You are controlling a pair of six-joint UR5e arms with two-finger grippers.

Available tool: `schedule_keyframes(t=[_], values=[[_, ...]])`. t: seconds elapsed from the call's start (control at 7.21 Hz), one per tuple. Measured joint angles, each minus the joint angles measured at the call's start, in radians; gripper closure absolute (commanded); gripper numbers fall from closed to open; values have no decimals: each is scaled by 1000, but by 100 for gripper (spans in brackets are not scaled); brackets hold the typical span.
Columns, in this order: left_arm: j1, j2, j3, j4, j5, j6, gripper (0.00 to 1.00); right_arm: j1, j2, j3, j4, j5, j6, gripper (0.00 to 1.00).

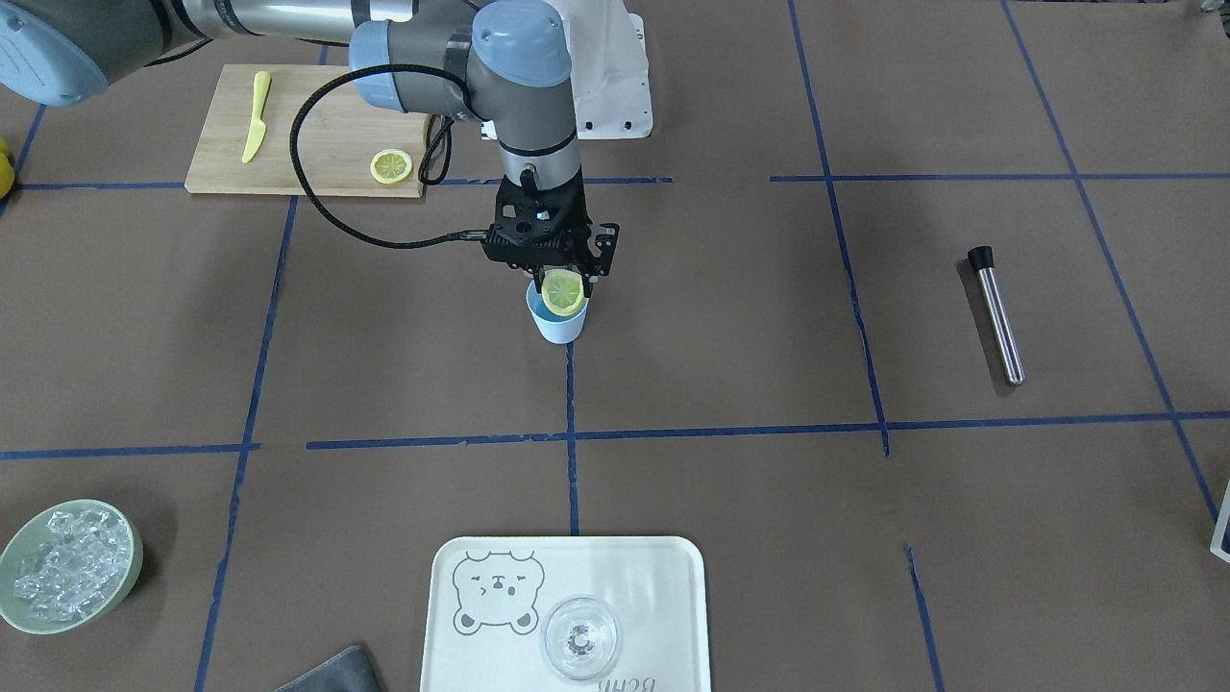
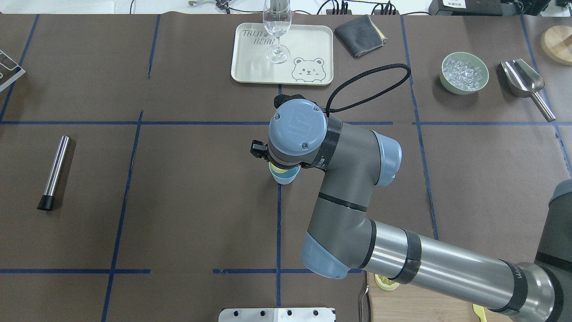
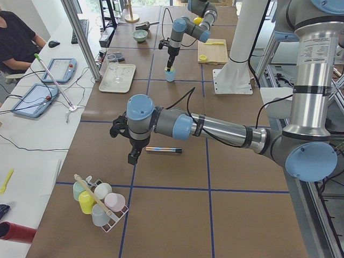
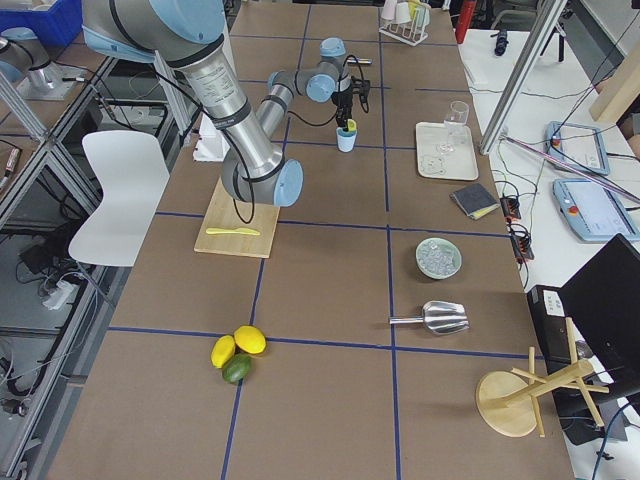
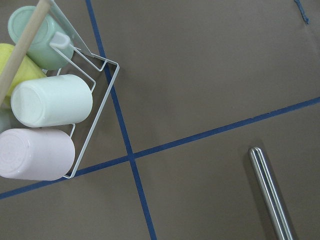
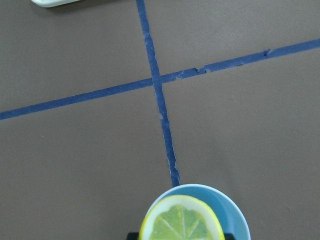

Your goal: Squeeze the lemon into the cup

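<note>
My right gripper [image 1: 567, 283] points straight down, part open with the lemon [image 1: 562, 296] between its fingers, a thin yellow slice held upright with its pale segmented face to the front camera. The slice's lower edge hangs at the mouth of the light-blue cup [image 1: 558, 327], which stands on a blue tape line mid-table. In the right wrist view the lemon [image 6: 181, 223] sits over the cup [image 6: 232, 212] and its deeper blue inside. From overhead the wrist hides most of the cup [image 2: 283, 178]. My left gripper [image 3: 132, 156] hovers over the table near the cup rack; I cannot tell whether it is open or shut.
A cutting board [image 1: 307, 106] holds a second lemon slice [image 1: 391, 166] and a yellow knife [image 1: 255, 117]. A tray [image 1: 653, 577] carries a clear glass [image 1: 580, 638]. A bowl of ice [image 1: 69, 565], a metal rod [image 1: 996, 314] and a rack of cups [image 3: 99, 201] are spread around.
</note>
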Motion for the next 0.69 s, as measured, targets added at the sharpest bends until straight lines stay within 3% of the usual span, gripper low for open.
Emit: schedule_keyframes(t=[0.14, 0.28, 0.69], values=[[0, 0, 0, 0, 0, 0, 0, 0, -1, 0, -4, 1, 0, 7], [0, 0, 0, 0, 0, 0, 0, 0, -1, 1, -6, 1, 0, 0], [0, -1, -1, 0, -1, -1, 0, 12, 4, 6, -5, 11, 0, 0]])
